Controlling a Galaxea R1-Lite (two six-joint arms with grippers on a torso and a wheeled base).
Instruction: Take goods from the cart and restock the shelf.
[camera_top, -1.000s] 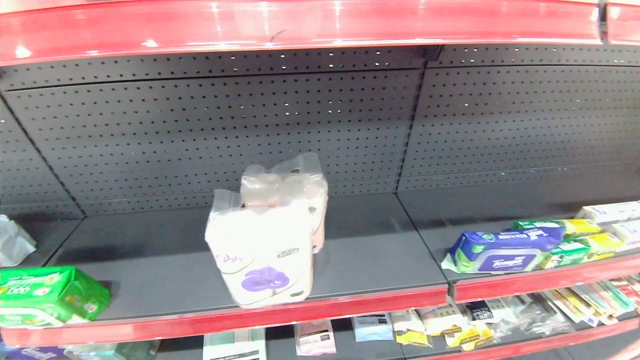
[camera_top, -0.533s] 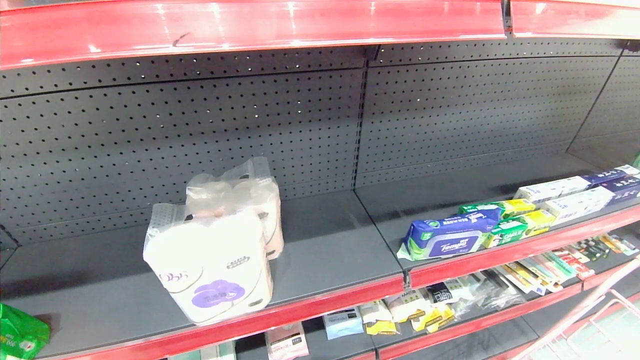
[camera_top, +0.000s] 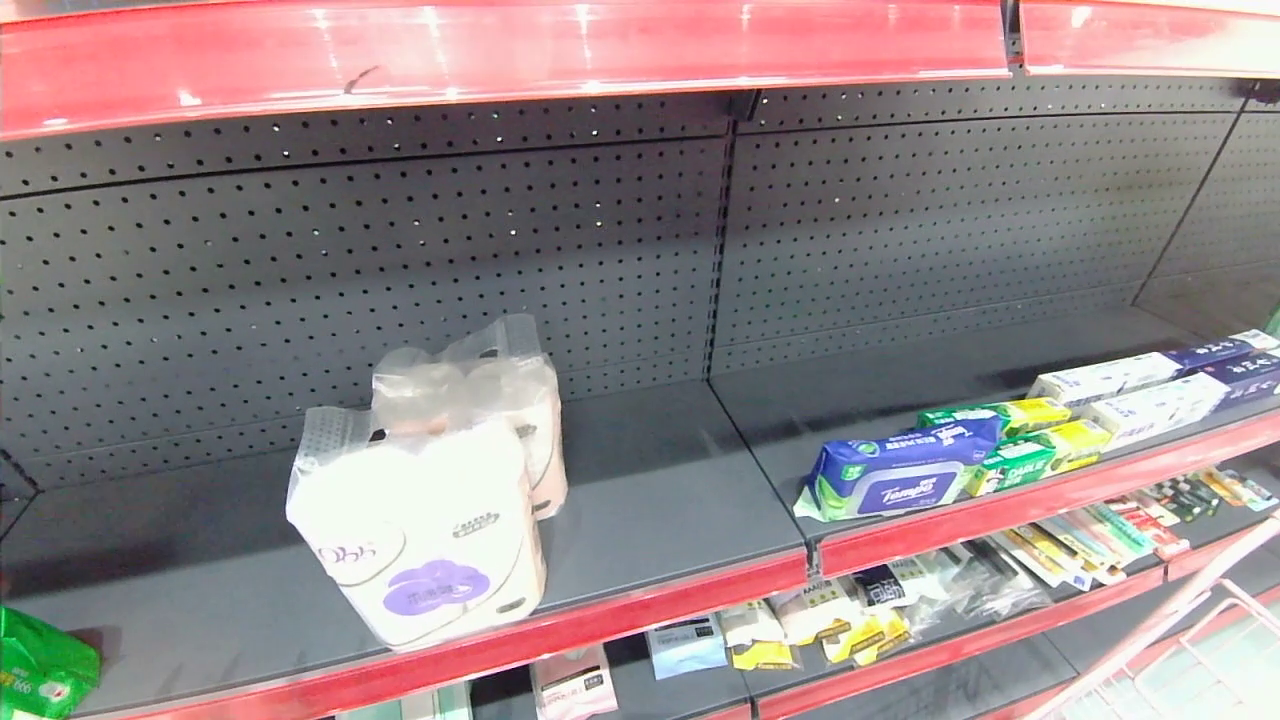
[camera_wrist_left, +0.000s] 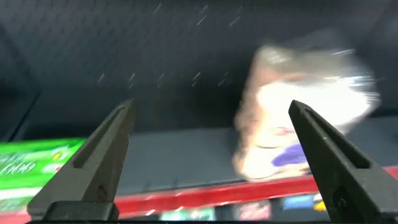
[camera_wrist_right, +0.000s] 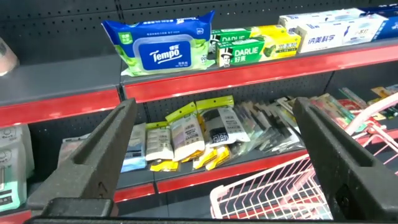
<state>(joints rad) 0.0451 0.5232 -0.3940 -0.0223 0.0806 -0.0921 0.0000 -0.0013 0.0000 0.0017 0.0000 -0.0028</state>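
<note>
A white pack of toilet rolls (camera_top: 430, 510) stands on the dark shelf (camera_top: 660, 500) near its red front lip, with a second pack (camera_top: 505, 395) right behind it. My left gripper (camera_wrist_left: 211, 155) is open and empty, held in front of the shelf facing that pack (camera_wrist_left: 298, 124). My right gripper (camera_wrist_right: 214, 155) is open and empty too, held lower, in front of the shelf's lower level and above the pink wire cart (camera_wrist_right: 273, 193). The cart's corner (camera_top: 1190, 650) shows at the bottom right of the head view.
A blue wet-wipe pack (camera_top: 890, 480) and green, yellow and white boxes (camera_top: 1080, 420) line the right shelf bay. A green pack (camera_top: 40, 665) lies at the far left. Small hanging packets (camera_wrist_right: 193, 134) fill the lower level. Bare shelf lies between the toilet rolls and the wipes.
The head camera swung to the right a second ago, so the whole scene slid left and the cart's corner came into view. Since half a second ago only my left gripper has moved, rising a little.
</note>
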